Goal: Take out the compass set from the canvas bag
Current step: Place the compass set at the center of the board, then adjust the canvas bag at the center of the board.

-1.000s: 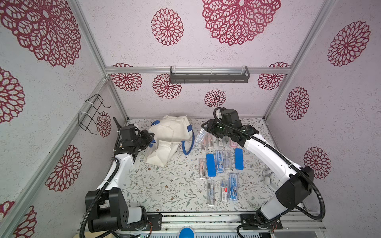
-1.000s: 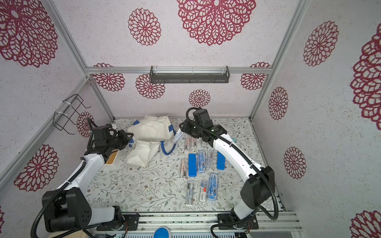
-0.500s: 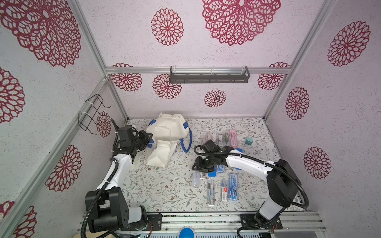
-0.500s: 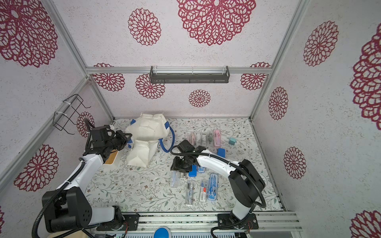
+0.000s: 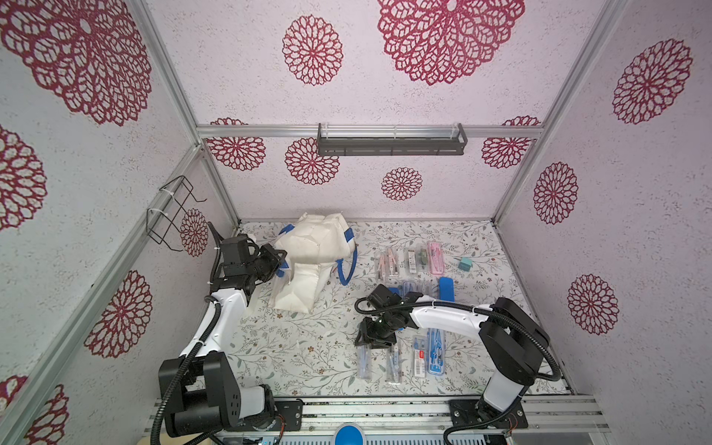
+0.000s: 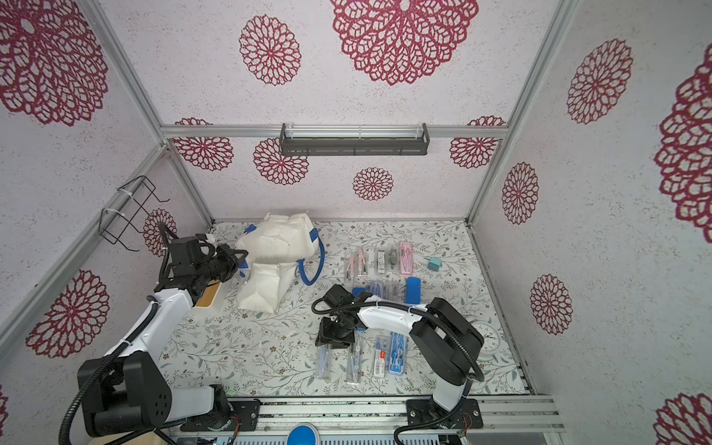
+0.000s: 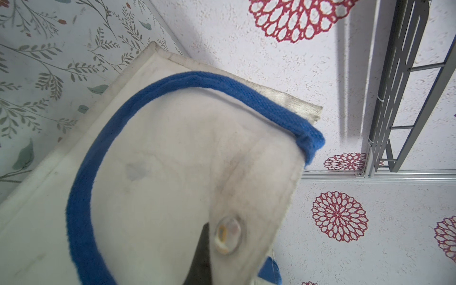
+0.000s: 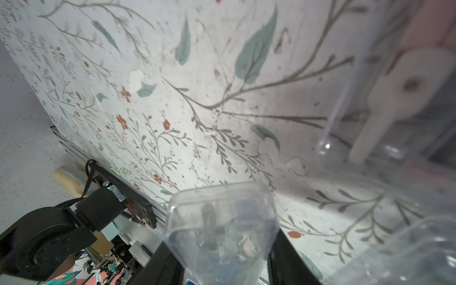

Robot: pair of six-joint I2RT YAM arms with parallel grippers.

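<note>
**Compass set out, down at front row**

Clear case sat on or just over the table at the front, beside other cases. A second earlier it was up by the canvas bag. Right gripper clasped its far end, not visibly let go. Farther back, left gripper stayed clenched on the bag's rim. Extraction looked done; release remained.

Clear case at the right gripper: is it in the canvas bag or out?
Out. The clear case sits in the right gripper, close to the table, apart from the canvas bag.
</note>
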